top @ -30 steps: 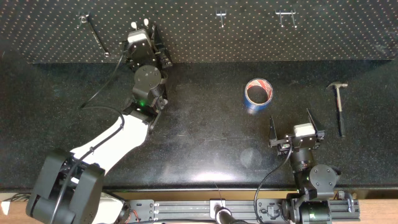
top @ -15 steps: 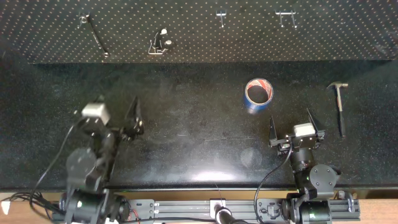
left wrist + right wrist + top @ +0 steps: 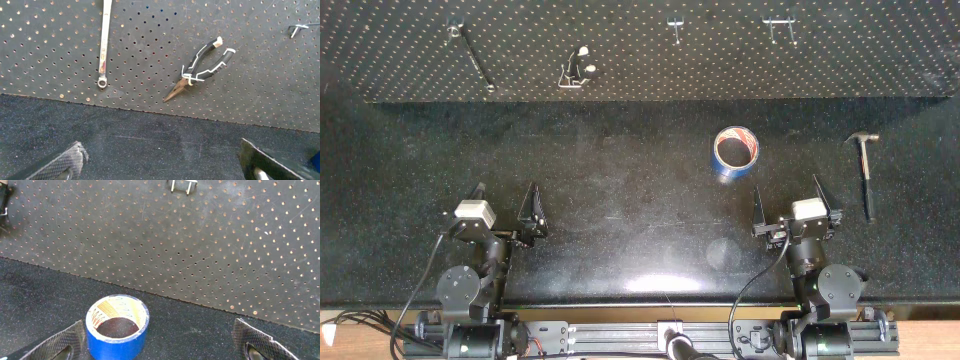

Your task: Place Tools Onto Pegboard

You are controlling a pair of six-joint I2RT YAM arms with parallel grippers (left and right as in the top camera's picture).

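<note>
Top cam overhead; wrist cams low, facing pegboard point(image 3: 640, 60) (shared).

no legible text, labels or numbers

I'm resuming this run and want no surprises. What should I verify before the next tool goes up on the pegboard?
1. Long silver wrench hangs on the black perforated pegboard: ok.
2. Black-and-white-handled pliers hang there too: ok.
3. Bare metal hooks free for more tools: ok.
4. Blue tape roll stands unobstructed before the right hand: ok.
5. Metal-headed hammer hung up: not ok, it lies on the black table.
6. Left hand and right hand open and empty: ok.
</note>
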